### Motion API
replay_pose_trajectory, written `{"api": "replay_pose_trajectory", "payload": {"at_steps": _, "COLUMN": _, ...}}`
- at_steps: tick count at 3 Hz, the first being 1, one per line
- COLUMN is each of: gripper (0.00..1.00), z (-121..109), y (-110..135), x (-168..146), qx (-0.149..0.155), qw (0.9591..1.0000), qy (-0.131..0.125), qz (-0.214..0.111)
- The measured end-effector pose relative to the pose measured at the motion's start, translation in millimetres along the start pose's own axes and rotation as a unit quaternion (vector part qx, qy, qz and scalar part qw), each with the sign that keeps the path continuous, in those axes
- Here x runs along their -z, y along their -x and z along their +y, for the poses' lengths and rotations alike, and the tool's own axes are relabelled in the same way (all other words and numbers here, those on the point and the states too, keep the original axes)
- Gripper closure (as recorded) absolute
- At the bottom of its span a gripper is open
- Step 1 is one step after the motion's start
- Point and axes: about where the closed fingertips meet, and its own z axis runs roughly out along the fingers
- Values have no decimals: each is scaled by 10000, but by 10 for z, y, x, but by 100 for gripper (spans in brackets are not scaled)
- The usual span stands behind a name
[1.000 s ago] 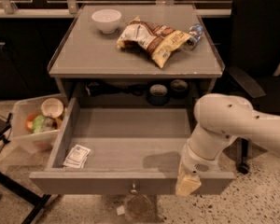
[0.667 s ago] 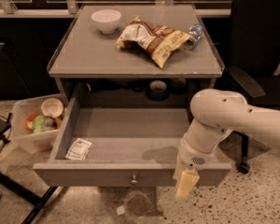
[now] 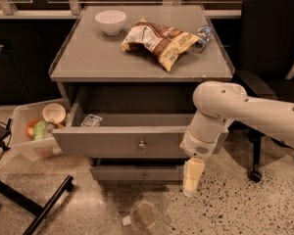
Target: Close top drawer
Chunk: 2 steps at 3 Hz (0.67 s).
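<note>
The top drawer point(image 3: 122, 142) of the grey cabinet stands partly open, pulled out a short way. Its flat grey front carries one small round metal knob point(image 3: 142, 144) at the centre. A small white packet point(image 3: 91, 121) lies inside at the left. My white arm comes in from the right, and my gripper point(image 3: 192, 176) hangs pointing down in front of the drawer front's right end, by the lower drawer. The arm hides the drawer's right end.
On the cabinet top point(image 3: 88, 58) sit a white bowl point(image 3: 110, 21), a chip bag point(image 3: 159, 40) and a plastic bottle point(image 3: 202, 36). A clear bin point(image 3: 32, 146) with a cup and items stands left. A black office chair point(image 3: 269, 58) is right. A lower drawer point(image 3: 137, 173) is shut.
The top drawer has slid far inward, from fully extended to only slightly open. My arm and gripper moved with its front toward the cabinet.
</note>
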Motion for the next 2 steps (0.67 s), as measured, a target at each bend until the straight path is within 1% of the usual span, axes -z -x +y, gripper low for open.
{"api": "replay_pose_trajectory", "payload": {"at_steps": 1, "gripper": 0, "z": 0, "y": 0, "x": 0, "qx": -1, "qw": 10000, "qy": -1, "qz": -1}}
{"api": "replay_pose_trajectory", "payload": {"at_steps": 2, "gripper": 0, "z": -85, "y": -81, "x": 77, "qx": -152, "qw": 9993, "qy": -202, "qz": -272}}
